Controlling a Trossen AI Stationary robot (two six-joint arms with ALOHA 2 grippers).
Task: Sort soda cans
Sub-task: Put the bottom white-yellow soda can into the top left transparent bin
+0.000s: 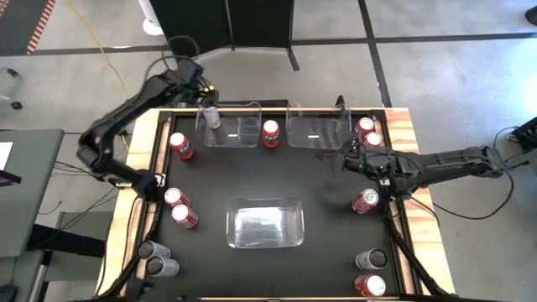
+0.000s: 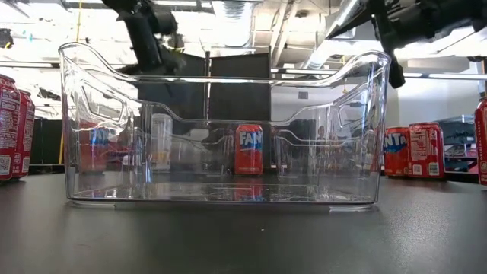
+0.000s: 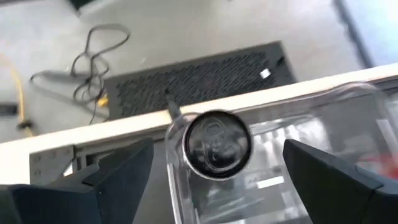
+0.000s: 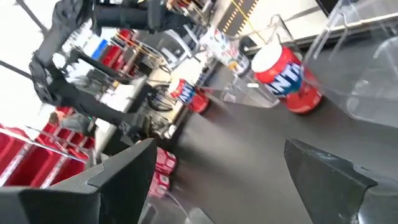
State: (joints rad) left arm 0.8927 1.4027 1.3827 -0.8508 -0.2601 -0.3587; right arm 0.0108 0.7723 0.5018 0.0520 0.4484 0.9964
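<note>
One silver can (image 3: 217, 142) upright inside the far-left bin (image 1: 239, 134), close to the tabletop's far edge. Dark shiny top with a pull tab, no words to read on it. Left claw (image 1: 208, 102) right above that can, one finger on each side, wide apart and not touching. Open, holding nothing.

Middle red can (image 1: 270, 132) upright on the black tabletop (image 1: 252, 176), between the far-left bin and the far-right bin (image 1: 317, 127). White letters "FAN" on its side in the low view.

Right claw (image 1: 329, 157) just in front of the far-right bin, over the tabletop. Fingers wide apart, nothing between them. Open too.

Red pair (image 1: 368, 132) near the far right corner, side by side, white letters "NTA" showing on them in the low view. Lone red can (image 1: 366, 201) by the right edge. One grey can (image 1: 372, 259) and one corner red can (image 1: 370, 285) at the near right corner.

Left red can (image 1: 181, 146) beside the far-left bin. Two red cans (image 1: 179, 207) by the left edge, with small print too tiny to read. Two silver cans (image 1: 158, 258) at the near left corner.

Near bin (image 1: 265, 201) in the middle, toward the near edge.
</note>
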